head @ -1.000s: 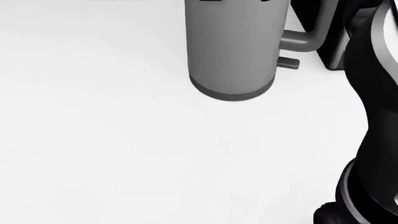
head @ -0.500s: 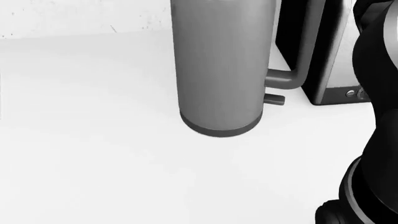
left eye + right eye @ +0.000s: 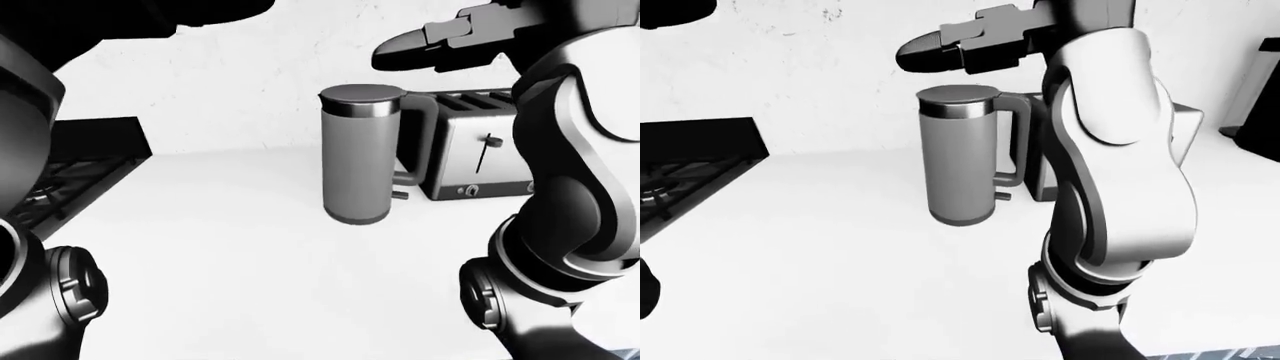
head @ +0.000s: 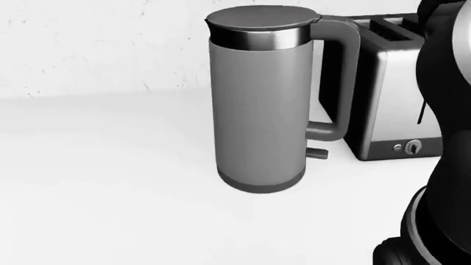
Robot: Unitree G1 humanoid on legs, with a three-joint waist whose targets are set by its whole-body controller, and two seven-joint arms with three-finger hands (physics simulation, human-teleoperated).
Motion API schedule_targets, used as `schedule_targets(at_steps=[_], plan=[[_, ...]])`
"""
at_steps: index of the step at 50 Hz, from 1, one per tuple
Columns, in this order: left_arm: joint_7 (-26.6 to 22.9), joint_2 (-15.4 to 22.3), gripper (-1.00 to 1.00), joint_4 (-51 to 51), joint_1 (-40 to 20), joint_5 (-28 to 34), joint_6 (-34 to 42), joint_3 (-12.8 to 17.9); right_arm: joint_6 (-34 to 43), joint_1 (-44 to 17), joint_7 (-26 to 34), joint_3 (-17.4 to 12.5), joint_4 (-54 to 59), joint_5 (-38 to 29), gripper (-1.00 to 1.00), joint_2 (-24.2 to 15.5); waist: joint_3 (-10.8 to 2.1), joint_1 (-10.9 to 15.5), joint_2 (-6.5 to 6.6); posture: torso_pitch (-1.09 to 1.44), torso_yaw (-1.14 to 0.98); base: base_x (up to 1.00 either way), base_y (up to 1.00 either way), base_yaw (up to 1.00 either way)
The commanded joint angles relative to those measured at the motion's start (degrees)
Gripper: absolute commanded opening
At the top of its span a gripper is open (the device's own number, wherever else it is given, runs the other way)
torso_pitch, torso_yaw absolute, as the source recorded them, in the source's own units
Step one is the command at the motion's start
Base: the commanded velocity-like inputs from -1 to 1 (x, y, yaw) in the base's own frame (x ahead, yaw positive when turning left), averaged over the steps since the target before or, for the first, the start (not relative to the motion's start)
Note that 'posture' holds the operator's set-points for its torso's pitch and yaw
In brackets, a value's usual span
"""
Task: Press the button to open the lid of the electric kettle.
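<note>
On the white counter [image 4: 110, 193], in the middle of the head view, stands one electric kettle [image 4: 258, 110], upright, a tall grey cylinder with a shiny band under its lid [image 4: 261, 17]. The lid lies flat and shut on top, so nothing of the inside shows and I cannot tell whether it holds anything. The handle [image 4: 340, 77] curves down the kettle's right side, and a small tab [image 4: 317, 153] sticks out just under the handle's lower end, near the base. The button cannot be picked out as a separate part in any view.

Just right of the kettle, partly hidden by the handle, sits one toaster [image 3: 480, 154] with several slots on top, a lever on its face and small knobs along the bottom edge; the slots look dark and their contents cannot be made out. Well to the left of the kettle, in the left-eye view, lies one stove [image 3: 70, 176] with dark grates.

The right hand [image 3: 435, 41] hangs above the kettle, a little to the right of its lid, apart from it, its dark fingers stretched out toward the left and grasping nothing. The right arm [image 3: 1120, 165] rises beside the kettle and covers much of the toaster in the right-eye view. The left arm [image 3: 30, 112] fills the left-eye view's left edge; its hand does not clearly show, so I cannot tell how its fingers stand.
</note>
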Motion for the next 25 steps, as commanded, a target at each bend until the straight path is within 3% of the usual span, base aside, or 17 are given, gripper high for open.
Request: schedule_targets(at_steps=[1,7,16,25], plan=[[-0.2,0.3,1.00,0.6,-1.3,1.0,-0.8,0.7,-1.2,-1.5,-0.2,-0.2,0.0,-0.3,1.00,-0.3,-0.40,0.1,0.10,-0.54,0.00,0.00,0.00,0.00],[-1.4,-0.1,1.00,-0.3,-1.2,1.7,-1.6,1.1,-1.3,-1.4,0.0,-0.5,0.2,-0.4,1.00,-0.1,-1.95,0.6,-0.07,-0.58,0.00,0.00,0.00,0.00],[-2.1,-0.3,1.00,-0.4,-0.7,2.5,-2.1,0.7,-3.2,-0.6,0.2,-1.2,2.3,-0.3,1.00,-0.7,-2.55,1.1,-0.21,-0.58,0.00,0.00,0.00,0.00],[-2.6,-1.0,1.00,-1.0,-0.2,4.4,-2.1,0.6,-12.2,-0.7,1.3,-4.7,15.5,1.5,1.00,-6.5,-2.75,1.3,-0.38,-0.58,0.00,0.00,0.00,0.00]])
